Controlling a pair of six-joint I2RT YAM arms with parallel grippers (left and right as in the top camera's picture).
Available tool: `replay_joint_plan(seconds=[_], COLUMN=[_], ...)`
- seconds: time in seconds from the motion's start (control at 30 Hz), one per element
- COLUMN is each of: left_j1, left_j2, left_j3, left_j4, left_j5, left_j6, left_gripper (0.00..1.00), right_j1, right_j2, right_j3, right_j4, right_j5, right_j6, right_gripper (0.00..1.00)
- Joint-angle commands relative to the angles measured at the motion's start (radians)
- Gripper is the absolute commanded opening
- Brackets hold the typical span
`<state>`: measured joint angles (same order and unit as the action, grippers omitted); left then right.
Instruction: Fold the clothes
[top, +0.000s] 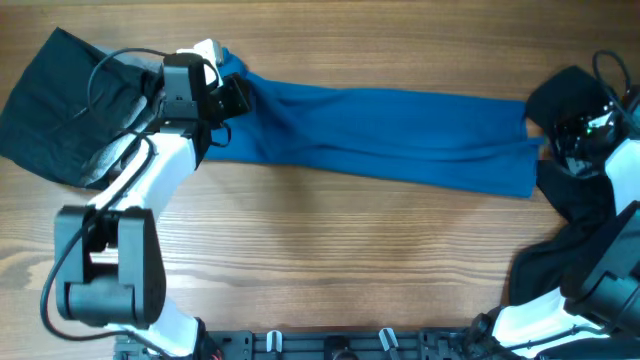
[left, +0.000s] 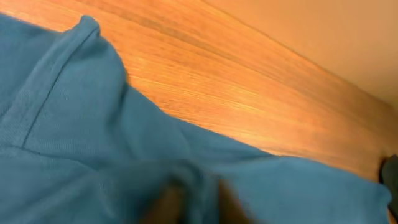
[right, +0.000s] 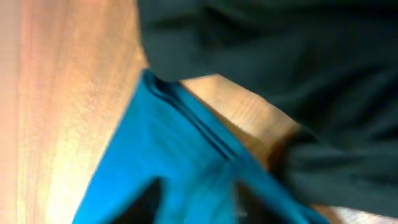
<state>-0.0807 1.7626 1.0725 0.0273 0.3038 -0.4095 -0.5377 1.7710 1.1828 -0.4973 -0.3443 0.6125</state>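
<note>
A medium-blue shirt (top: 390, 130) lies stretched in a long band across the far half of the table. My left gripper (top: 232, 98) is shut on its left end; in the left wrist view the blue fabric (left: 124, 155) bunches between the fingers (left: 196, 202). My right gripper (top: 548, 135) is partly open at its right end; the right wrist view shows blue cloth (right: 161, 155) between the dark fingers (right: 196, 199). A black garment (top: 70, 100) lies at the far left. Another dark garment (top: 575, 210) lies at the right, also in the right wrist view (right: 280, 56).
The wooden table (top: 330, 260) shows bare wood in front of the shirt. The arm bases (top: 330, 345) stand at the near edge. A cable (top: 110, 70) loops over the black garment.
</note>
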Motion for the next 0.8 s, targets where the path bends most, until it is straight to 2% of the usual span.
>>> replay_joint_plan(seconds=[0.0, 0.07, 0.23, 0.27, 0.33, 0.4, 0.43, 0.53, 0.57, 0.6, 0.7, 0.77], left_j1=[0.002, 0.012, 0.057, 0.059, 0.053, 0.033, 0.014, -0.04, -0.056, -0.066, -0.082, -0.084], left_j2=[0.034, 0.032, -0.014, -0.024, -0.03, -0.024, -0.016, 0.022, 0.047, 0.069, 0.098, 0.102], left_j3=[0.003, 0.003, 0.003, 0.003, 0.003, 0.003, 0.003, 0.001, 0.001, 0.001, 0.001, 0.001], left_j4=[-0.004, -0.049, -0.283, -0.328, -0.391, -0.436, -0.451, -0.443, -0.45, -0.455, -0.446, -0.438], left_j5=[-0.019, -0.025, 0.029, 0.039, 0.127, 0.141, 0.141, 0.132, 0.124, 0.126, 0.126, 0.126], left_j6=[-0.039, -0.004, 0.066, 0.077, 0.136, 0.169, 0.191, 0.194, 0.193, 0.193, 0.193, 0.193], left_gripper=[0.79, 0.9, 0.91, 0.88, 0.56, 0.37, 0.32, 0.29, 0.31, 0.46, 0.62, 0.61], right_j1=[0.014, 0.014, 0.014, 0.014, 0.014, 0.014, 0.014, 0.014, 0.014, 0.014, 0.014, 0.014], right_j2=[0.017, 0.017, 0.016, 0.016, 0.016, 0.016, 0.016, 0.016, 0.016, 0.016, 0.016, 0.016], right_j3=[0.003, 0.003, 0.003, 0.003, 0.003, 0.003, 0.003, 0.003, 0.003, 0.003, 0.003, 0.003], right_j4=[0.029, 0.026, -0.065, -0.094, -0.162, -0.211, -0.23, -0.242, -0.245, -0.245, -0.248, -0.249], right_j5=[-0.02, -0.02, -0.102, -0.143, -0.181, -0.18, -0.18, -0.18, -0.18, -0.18, -0.18, -0.18], right_j6=[-0.101, -0.183, -0.284, -0.304, -0.341, -0.357, -0.367, -0.37, -0.369, -0.37, -0.369, -0.366], right_gripper=[0.61, 0.61, 0.59, 0.58, 0.57, 0.57, 0.58, 0.57, 0.57, 0.56, 0.57, 0.56])
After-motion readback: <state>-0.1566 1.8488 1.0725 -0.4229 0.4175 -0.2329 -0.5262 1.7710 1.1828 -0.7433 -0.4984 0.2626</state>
